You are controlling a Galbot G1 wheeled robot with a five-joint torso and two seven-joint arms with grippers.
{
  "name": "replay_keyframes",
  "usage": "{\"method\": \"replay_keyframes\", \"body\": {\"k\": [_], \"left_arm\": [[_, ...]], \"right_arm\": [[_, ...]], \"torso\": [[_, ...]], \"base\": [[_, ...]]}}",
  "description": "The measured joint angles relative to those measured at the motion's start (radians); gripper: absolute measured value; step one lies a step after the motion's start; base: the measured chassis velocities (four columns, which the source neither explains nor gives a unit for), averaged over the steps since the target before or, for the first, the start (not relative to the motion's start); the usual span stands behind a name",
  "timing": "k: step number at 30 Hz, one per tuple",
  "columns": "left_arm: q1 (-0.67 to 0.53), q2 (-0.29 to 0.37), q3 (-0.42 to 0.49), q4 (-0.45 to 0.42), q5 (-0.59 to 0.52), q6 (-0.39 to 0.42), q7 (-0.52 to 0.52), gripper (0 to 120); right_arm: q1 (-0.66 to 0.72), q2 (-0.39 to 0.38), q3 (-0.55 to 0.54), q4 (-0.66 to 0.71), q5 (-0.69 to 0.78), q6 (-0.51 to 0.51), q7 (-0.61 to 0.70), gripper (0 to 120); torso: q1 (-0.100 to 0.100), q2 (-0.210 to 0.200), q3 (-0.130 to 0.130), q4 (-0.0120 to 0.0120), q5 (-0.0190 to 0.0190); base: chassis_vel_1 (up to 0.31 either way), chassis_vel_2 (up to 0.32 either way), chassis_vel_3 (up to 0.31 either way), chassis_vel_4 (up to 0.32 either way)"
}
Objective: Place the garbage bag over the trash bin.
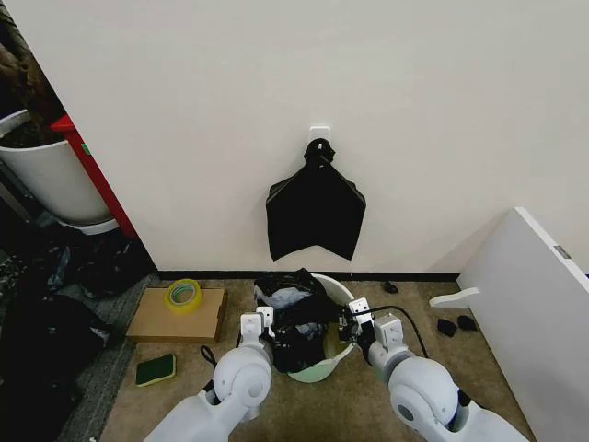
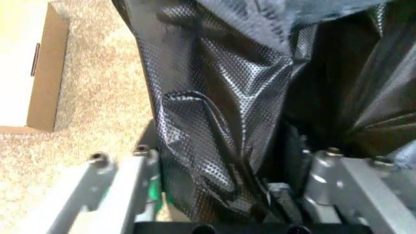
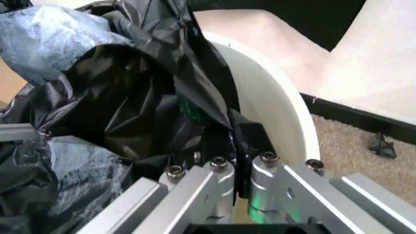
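The garbage bag (image 1: 293,318) lies bunched in the trash bin (image 1: 336,293) on the carpet by the wall. The left gripper (image 2: 221,195), jaws spread, straddles a fold of bag; the right gripper (image 3: 237,146) is clamped on the bag at the bin's rim.

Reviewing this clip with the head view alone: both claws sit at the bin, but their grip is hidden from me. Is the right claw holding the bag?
Observer: Yes. The right wrist view shows the right claw closed on a fold of the garbage bag, just inside the rim of the trash bin.
Operator: And the left one?
Observer: In the left wrist view the left claw has its fingers spread wide, with bag film hanging between them, apparently unclamped.
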State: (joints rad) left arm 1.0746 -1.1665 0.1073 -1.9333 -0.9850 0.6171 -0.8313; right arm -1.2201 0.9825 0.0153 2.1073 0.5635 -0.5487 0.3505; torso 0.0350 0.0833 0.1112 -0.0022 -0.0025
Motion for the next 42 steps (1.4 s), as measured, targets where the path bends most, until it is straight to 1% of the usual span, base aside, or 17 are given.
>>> {"method": "replay_keyframes", "body": {"k": [1,3,4,8,9,10,11,13,21,24,25,29,31,34,38,40,42], "left_arm": [[0.000,0.000,0.000,0.000,0.000,0.000,0.000,44],[-0.009,0.000,0.000,0.005,-0.019,0.004,-0.018,32],[-0.009,0.000,0.000,0.005,-0.019,0.004,-0.018,32],[-0.014,0.008,-0.009,0.007,-0.042,-0.005,-0.032,15],[-0.014,0.008,-0.009,0.007,-0.042,-0.005,-0.032,15],[-0.014,0.009,-0.010,0.007,-0.043,-0.009,-0.032,11],[-0.014,0.011,-0.016,0.009,-0.046,-0.020,-0.030,4],[-0.012,0.012,-0.020,0.010,-0.047,-0.030,-0.026,1],[0.008,0.009,-0.046,0.019,-0.039,-0.090,-0.007,0],[0.024,0.002,-0.068,0.023,-0.014,-0.159,0.003,0],[0.024,0.002,-0.068,0.023,-0.014,-0.159,0.003,0],[0.045,0.000,-0.108,0.012,0.017,-0.260,0.016,0],[0.047,0.003,-0.115,0.007,0.019,-0.270,0.020,0],[0.052,0.012,-0.141,-0.004,0.024,-0.296,0.027,0],[0.053,0.017,-0.153,-0.008,0.025,-0.302,0.028,0],[0.054,0.023,-0.165,-0.012,0.026,-0.306,0.027,0],[0.056,0.033,-0.181,-0.023,0.026,-0.311,0.027,0]], "right_arm": [[0.000,0.000,0.000,0.000,0.000,0.000,0.000,0],[-0.007,-0.002,0.004,0.001,-0.004,0.003,-0.002,0],[-0.007,-0.002,0.004,0.001,-0.004,0.003,-0.002,0],[-0.018,-0.003,0.008,0.003,-0.014,0.011,-0.009,0],[-0.018,-0.003,0.008,0.003,-0.014,0.011,-0.009,0],[-0.018,-0.003,0.008,0.003,-0.015,0.012,-0.010,0],[-0.018,-0.002,0.008,0.004,-0.016,0.013,-0.012,0],[-0.018,0.000,0.007,0.004,-0.017,0.015,-0.012,0],[-0.021,0.006,0.001,0.009,-0.019,0.017,-0.012,0],[-0.033,0.009,0.008,0.029,-0.018,0.017,-0.011,0],[-0.033,0.009,0.008,0.029,-0.018,0.017,-0.011,0],[-0.082,0.006,0.059,0.100,0.015,-0.006,0.017,0],[-0.089,0.005,0.070,0.112,0.024,-0.011,0.023,0],[-0.119,-0.003,0.116,0.174,0.075,-0.038,0.052,0],[-0.133,-0.008,0.136,0.194,0.090,-0.045,0.059,0],[-0.150,-0.013,0.161,0.213,0.103,-0.054,0.066,0],[-0.179,-0.023,0.209,0.240,0.133,-0.075,0.084,0]], "torso": [[0.000,0.000,0.000,0.0000,0.0000],[0.000,0.000,0.000,0.0000,0.0000],[0.000,0.000,0.000,0.0000,0.0000],[0.000,0.000,0.000,0.0000,0.0000],[0.000,0.000,0.000,0.0000,0.0000],[0.000,0.000,0.000,0.0000,0.0000],[0.000,0.000,0.000,-0.0001,-0.0001],[0.000,0.000,0.000,-0.0001,-0.0001],[0.000,0.000,0.000,0.0000,0.0000],[0.000,0.000,0.000,0.0001,0.0001],[0.000,0.000,0.000,0.0001,0.0001],[0.000,0.000,0.000,0.0001,0.0000],[0.000,0.000,0.000,0.0000,0.0000],[0.000,0.000,0.000,-0.0001,-0.0001],[0.000,0.000,0.000,0.0000,0.0000],[0.000,0.000,0.000,0.0000,0.0001],[0.000,0.000,0.000,0.0001,0.0001]], "base": [[0.000,0.000,0.000,0.000],[0.000,0.000,0.000,0.000],[0.000,0.000,0.000,0.000],[0.000,0.000,0.000,0.000],[0.000,0.000,0.000,0.000],[0.000,0.000,0.000,0.000],[0.000,0.000,0.000,0.000],[0.000,0.000,0.000,0.000],[0.000,0.000,0.000,0.000],[0.000,0.000,0.000,0.000],[0.000,0.000,0.000,0.000],[0.000,0.000,0.000,0.000],[0.000,0.000,0.000,0.000],[0.000,0.000,0.000,0.000],[0.000,0.000,0.000,0.000],[0.000,0.000,0.000,0.000],[0.000,0.000,0.000,0.000]]}}
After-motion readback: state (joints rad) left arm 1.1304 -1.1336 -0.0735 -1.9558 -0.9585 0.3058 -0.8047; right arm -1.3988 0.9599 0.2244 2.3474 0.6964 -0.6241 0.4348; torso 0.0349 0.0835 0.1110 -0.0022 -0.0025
